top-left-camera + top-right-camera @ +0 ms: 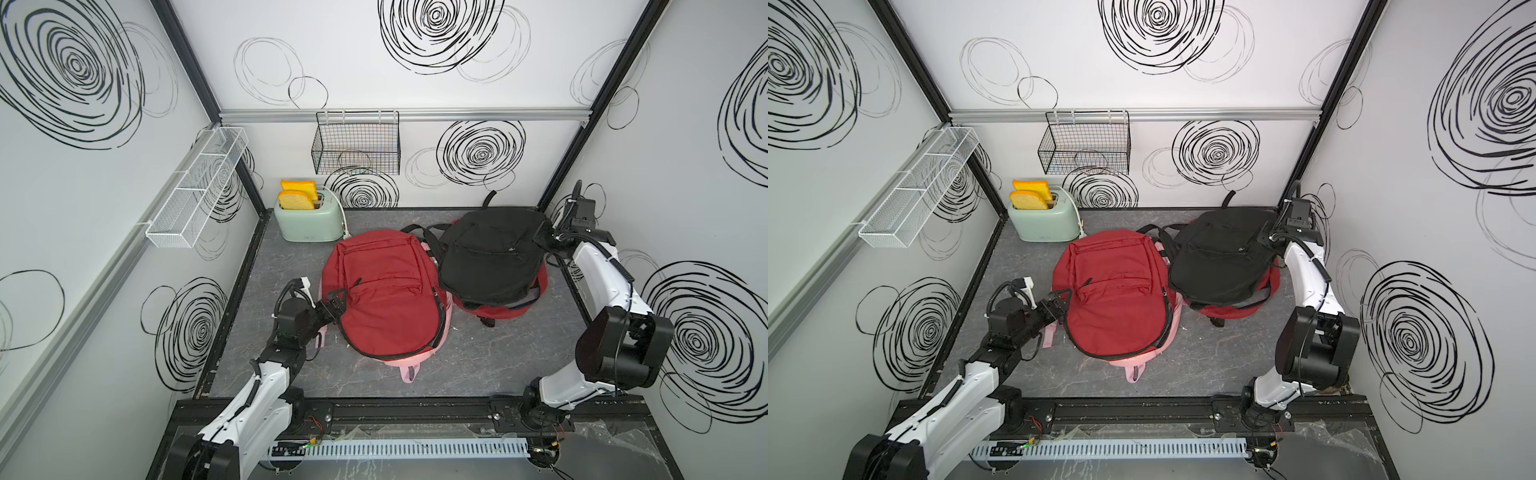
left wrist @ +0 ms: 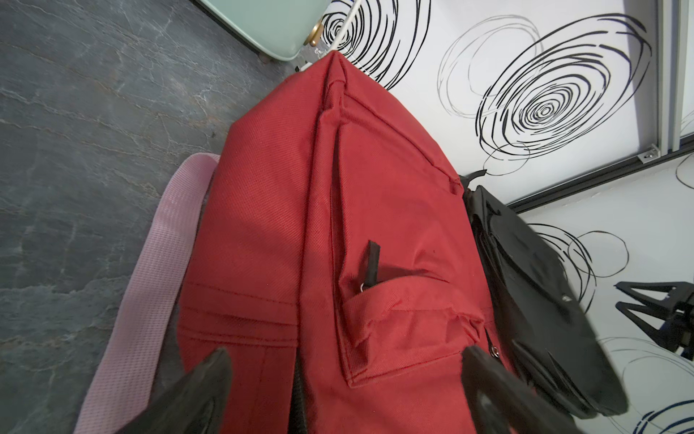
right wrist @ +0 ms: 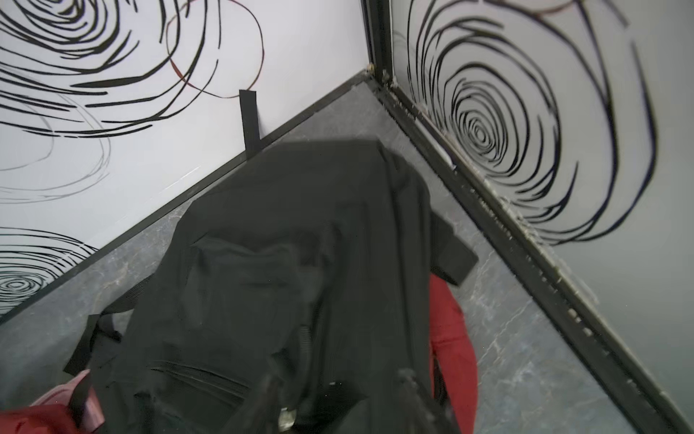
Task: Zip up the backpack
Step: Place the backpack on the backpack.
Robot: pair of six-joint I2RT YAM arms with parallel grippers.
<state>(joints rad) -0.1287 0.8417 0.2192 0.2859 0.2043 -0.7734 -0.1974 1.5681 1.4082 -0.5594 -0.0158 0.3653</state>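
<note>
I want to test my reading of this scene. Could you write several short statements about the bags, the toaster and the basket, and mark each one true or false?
1. The toaster holds two slices of toast. True.
2. The black backpack lies flat on the bare table. False: it lies on a second red bag.
3. The left gripper has its jaws open at the edge of the red backpack. True.
4. The red backpack lies on a blue bag. False: a pink bag shows under it.
5. The black wire basket stands on the table. False: it hangs on the back wall.
</note>
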